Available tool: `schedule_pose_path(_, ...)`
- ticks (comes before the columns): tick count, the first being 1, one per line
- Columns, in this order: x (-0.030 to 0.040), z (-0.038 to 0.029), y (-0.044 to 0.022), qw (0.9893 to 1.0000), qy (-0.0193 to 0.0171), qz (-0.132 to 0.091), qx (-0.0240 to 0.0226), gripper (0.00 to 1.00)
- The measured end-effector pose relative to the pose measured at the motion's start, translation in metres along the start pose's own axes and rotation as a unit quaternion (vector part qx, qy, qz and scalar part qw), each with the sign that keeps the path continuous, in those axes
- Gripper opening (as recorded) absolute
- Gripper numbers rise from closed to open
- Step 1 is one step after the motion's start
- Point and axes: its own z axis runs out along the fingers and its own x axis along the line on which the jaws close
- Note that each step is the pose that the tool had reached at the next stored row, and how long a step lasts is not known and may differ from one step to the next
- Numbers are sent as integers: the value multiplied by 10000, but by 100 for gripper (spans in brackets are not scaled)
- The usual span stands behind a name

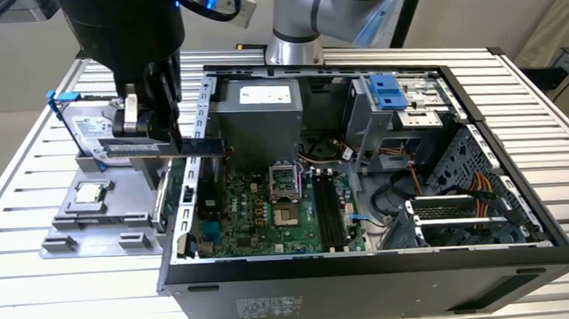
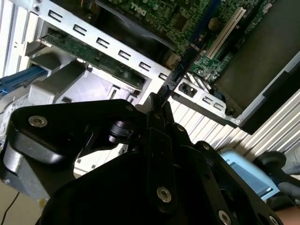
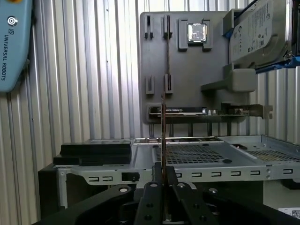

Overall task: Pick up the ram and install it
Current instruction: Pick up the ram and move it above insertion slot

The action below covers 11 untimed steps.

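My gripper point(image 1: 153, 141) is shut on the ram point(image 1: 204, 147), a thin bluish stick held level, its free end reaching over the left wall of the open computer case point(image 1: 185, 208). In both wrist views the stick appears edge-on: the ram point(image 2: 180, 70) juts out from the closed fingertips point(image 2: 161, 110) toward the case's rear panel, and the ram point(image 3: 163, 133) rises from the gripper point(image 3: 162, 176) above the case's edge. The black memory slots point(image 1: 326, 210) lie on the green motherboard point(image 1: 258, 212), to the exterior view's right of the gripper and lower.
A grey parts holder point(image 1: 93, 228) beside the case carries a square processor chip point(image 1: 91, 191) and a blue-framed hard drive point(image 1: 93, 129). Inside the case are the power supply point(image 1: 258, 117), drive cage point(image 1: 398, 102) and cables point(image 1: 461, 187). The ribbed metal table point(image 1: 68, 310) surrounds everything.
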Motion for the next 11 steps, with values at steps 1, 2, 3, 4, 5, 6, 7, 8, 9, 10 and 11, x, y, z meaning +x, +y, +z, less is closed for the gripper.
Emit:
schedule_pose_path(1,-1,0,-17,10000,0,0,0,0)
schedule_pose_path(2,-3,0,-35,10000,0,0,0,0)
schedule_pose_path(3,-4,0,-53,10000,0,0,0,0)
schedule_pose_path(4,-5,0,-71,10000,0,0,0,0)
schedule_pose_path(5,-6,0,-89,10000,0,0,0,0)
schedule_pose_path(6,-8,0,-106,10000,0,0,0,0)
schedule_pose_path(7,-9,0,-126,10000,0,0,0,0)
schedule_pose_path(8,-10,-1,-142,10000,0,0,0,0)
schedule_pose_path(9,-12,0,-159,10000,0,0,0,0)
schedule_pose_path(10,-13,0,-177,10000,-1,0,0,0)
schedule_pose_path(11,-15,-1,-194,10000,0,0,0,0)
